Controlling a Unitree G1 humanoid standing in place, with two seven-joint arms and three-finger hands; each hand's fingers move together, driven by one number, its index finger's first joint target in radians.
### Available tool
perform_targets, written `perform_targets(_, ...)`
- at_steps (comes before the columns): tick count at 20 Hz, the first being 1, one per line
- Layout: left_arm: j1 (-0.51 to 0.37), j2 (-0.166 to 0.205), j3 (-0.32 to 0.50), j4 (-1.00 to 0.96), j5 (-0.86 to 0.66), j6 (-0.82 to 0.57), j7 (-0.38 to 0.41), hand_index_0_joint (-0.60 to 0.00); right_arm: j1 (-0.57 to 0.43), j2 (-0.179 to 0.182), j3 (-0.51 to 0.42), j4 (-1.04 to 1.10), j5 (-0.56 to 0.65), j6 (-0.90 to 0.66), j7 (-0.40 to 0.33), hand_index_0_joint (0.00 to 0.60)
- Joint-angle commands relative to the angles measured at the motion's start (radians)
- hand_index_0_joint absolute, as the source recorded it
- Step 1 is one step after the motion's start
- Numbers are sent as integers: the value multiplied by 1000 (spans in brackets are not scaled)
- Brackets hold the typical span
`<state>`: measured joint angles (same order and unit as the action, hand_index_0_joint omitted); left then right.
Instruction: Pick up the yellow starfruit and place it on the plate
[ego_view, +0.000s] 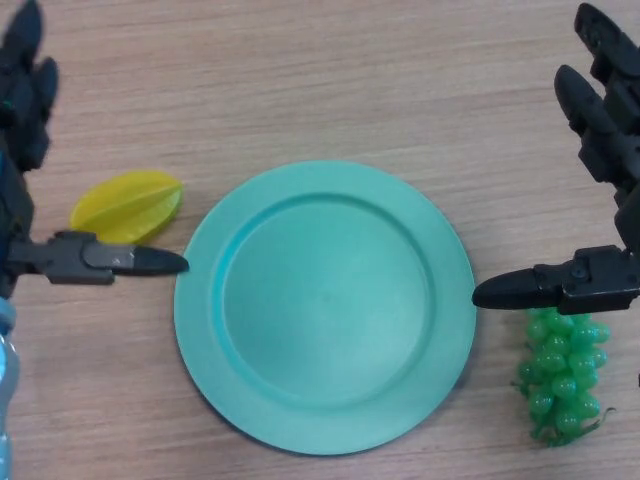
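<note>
One starfruit (127, 206) on table, just beside left hand (60, 255); fingers spread, holding nothing.

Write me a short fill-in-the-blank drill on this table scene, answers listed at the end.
1. The starfruit lies on the table to the ____ of the plate.
2. The plate holds ____.
3. The green grapes sit beside the robot's ____ hand.
4. The left hand has its fingers ____, holding nothing.

Answers: left; nothing; right; open
</note>
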<state>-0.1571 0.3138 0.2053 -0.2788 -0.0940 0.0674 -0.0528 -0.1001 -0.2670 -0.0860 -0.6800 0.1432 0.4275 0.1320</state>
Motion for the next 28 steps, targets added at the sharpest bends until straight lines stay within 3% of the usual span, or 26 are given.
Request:
perform_targets(1, -66, 78, 54, 40, 67, -148, 38, 0, -17, -15, -61, -72, 0, -102, -20, 0)
perform_targets(9, -187, 144, 2, 347, 316, -152, 71, 0, -22, -20, -74, -90, 10, -59, -21, 0)
perform_targets(12, -221, 147, -21, 436, 367, -139, 56, 0, -16, -17, -75, -93, 23, -55, -24, 0)
perform_targets(18, -289, 140, -74, 613, 482, -257, 85, 0, -13, -20, -86, -118, 17, -49, -26, 0)
perform_targets(20, -293, 142, -85, 633, 515, -281, 99, -199, -13, -22, -88, -116, 13, -56, -27, 0)
perform_targets(21, -299, 143, -91, 654, 551, -305, 117, -349, -14, -23, -90, -117, 13, -56, -27, 0)
perform_targets(23, -306, 135, -93, 682, 582, -352, 119, -582, -14, -26, -94, -121, 14, -50, -25, 0)
perform_targets(28, -278, 141, -93, 659, 630, -347, 139, -600, -11, -22, -97, -128, 27, -38, -24, 0)
